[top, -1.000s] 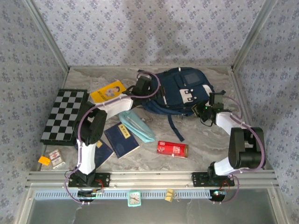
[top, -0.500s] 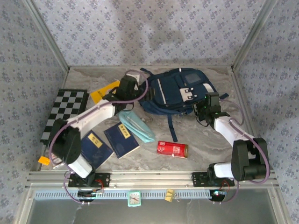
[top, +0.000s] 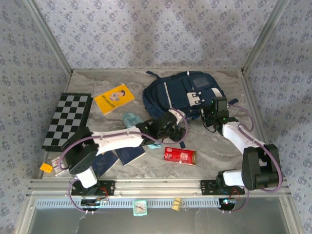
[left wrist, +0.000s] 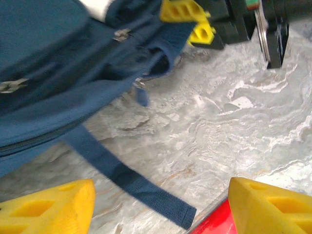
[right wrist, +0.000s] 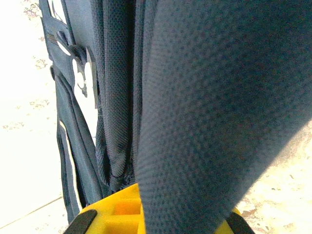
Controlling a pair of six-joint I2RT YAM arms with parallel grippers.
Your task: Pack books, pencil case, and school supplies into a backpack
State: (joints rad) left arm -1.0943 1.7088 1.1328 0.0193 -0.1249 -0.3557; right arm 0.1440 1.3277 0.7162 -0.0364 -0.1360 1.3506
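1. left claw (left wrist: 161,214): blocky yellow fingers wide apart, holding nothing, with marbled grey table (left wrist: 234,122) between them.
2. touching one finger, a corner of the glossy red box (left wrist: 217,225).
3. just ahead of the claw, a flat woven navy strap (left wrist: 126,178) lies across the stone-look top.
4. beyond the strap, the soft navy fabric backpack (left wrist: 48,58), zip pulls showing.
5. farthest ahead, the right claw (left wrist: 192,23) is pinched tight on a fold of the backpack's dimpled mesh edge.

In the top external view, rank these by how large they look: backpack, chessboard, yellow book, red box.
1. backpack
2. chessboard
3. yellow book
4. red box

All four lie on the same table, so nearness barely skews the order.
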